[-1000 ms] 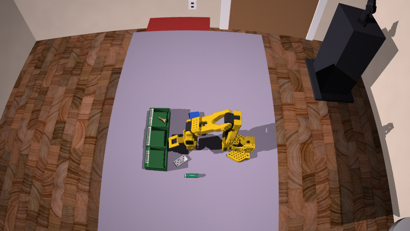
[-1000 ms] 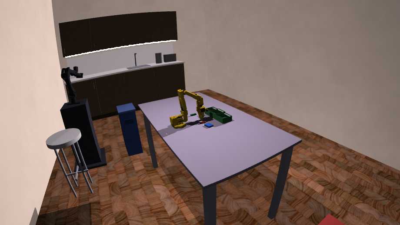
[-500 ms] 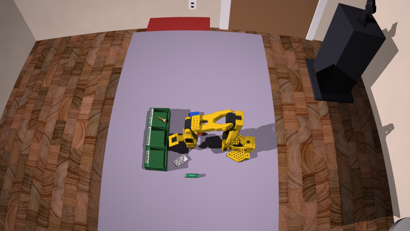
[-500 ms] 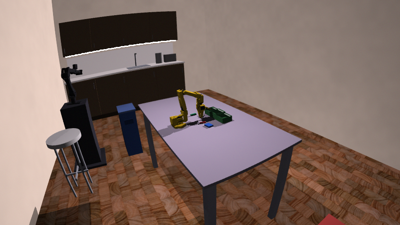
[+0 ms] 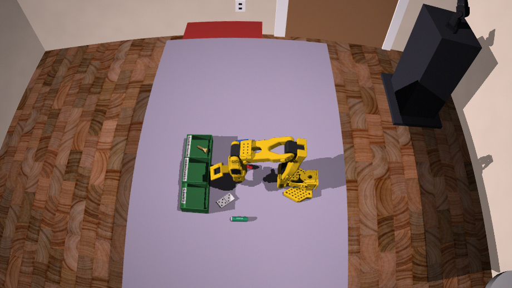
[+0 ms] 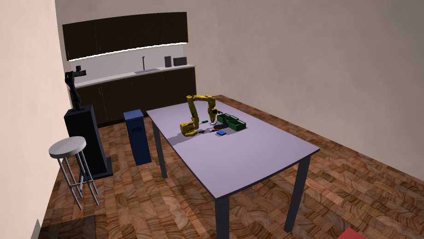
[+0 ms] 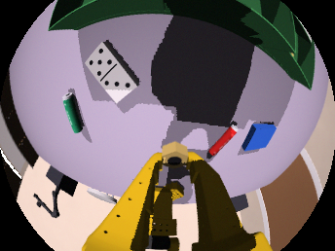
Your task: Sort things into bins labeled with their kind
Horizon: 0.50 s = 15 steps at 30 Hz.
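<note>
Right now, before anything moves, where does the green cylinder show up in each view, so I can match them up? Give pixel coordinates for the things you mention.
Top: the green cylinder (image 5: 239, 218) (image 6: 204, 121) (image 7: 73, 113) is below centre.
Exterior: near the middle, small.
Wrist: left side, about mid-height.
Shared landmark: the green bins (image 5: 207, 198) (image 6: 238, 127) (image 7: 97, 12), up and left of it in top, right in exterior, along the upper edge in wrist.
</note>
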### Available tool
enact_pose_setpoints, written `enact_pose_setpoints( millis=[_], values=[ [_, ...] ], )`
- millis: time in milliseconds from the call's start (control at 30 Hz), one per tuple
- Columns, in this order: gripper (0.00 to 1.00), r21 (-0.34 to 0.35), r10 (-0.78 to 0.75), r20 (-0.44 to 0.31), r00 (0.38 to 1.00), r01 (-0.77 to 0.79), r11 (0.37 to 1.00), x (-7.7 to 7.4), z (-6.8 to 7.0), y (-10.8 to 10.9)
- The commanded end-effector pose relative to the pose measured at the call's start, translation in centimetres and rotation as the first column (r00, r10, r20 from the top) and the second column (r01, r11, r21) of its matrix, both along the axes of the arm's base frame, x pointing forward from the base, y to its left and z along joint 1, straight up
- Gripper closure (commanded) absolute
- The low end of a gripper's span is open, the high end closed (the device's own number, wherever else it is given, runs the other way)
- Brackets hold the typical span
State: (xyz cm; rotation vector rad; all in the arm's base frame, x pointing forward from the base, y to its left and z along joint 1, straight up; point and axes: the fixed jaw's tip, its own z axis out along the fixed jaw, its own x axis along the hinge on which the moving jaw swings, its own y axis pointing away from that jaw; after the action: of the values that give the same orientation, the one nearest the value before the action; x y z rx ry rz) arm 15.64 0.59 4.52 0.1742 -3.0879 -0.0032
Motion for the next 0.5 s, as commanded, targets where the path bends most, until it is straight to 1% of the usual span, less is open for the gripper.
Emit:
enact_pose_setpoints(
  millis=[0, 167, 433, 467],
  values=[
    [1.00, 0.000, -0.004, 0.060, 0.998, 0.004, 1.000, 0.7, 0.9, -0.2],
    [1.00, 0.000, -0.014, 0.066, 0.998, 0.014, 1.000, 1.0, 1.0, -0.4],
    [1.00, 0.000, -0.062, 0.092, 0.994, 0.062, 0.998, 2.4, 1.5, -1.3],
    [1.00, 0.000, -0.062, 0.092, 0.994, 0.062, 0.998, 2.4, 1.5, -1.3]
  ],
)
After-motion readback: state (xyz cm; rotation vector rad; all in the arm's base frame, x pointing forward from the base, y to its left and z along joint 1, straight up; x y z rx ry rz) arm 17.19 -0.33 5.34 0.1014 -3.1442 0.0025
